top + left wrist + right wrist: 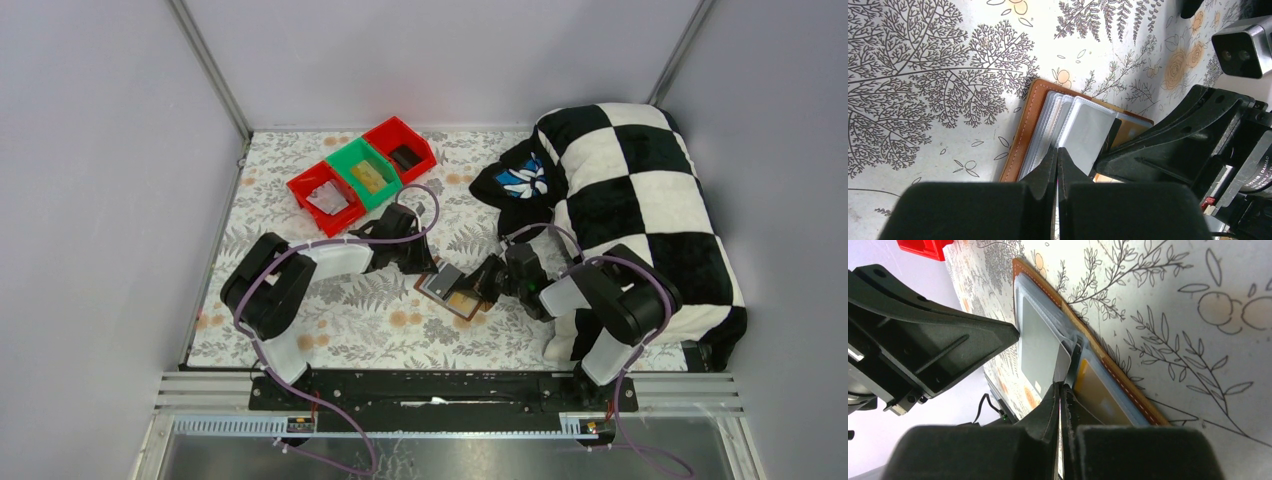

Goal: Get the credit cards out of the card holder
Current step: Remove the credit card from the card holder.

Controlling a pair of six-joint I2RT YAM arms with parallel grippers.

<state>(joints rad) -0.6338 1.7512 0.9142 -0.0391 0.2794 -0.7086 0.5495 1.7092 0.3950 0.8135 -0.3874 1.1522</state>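
Shows the card holder [452, 292] on the bench [380, 320] at its middle, credit cards [1088, 132] in it, bins [362, 172] behind to its left, a pillow [640, 190] at its right.

Robot lab cell: plain grey walls [100, 150], aluminium frame [212, 75]

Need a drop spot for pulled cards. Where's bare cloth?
Free: floral cloth strip along the near edge between the arm bases; back patch between the red and green plastic bins and the black fabric with a blue-white print. Crowded: centre, left gripper and right gripper on the open brown leather card holder.
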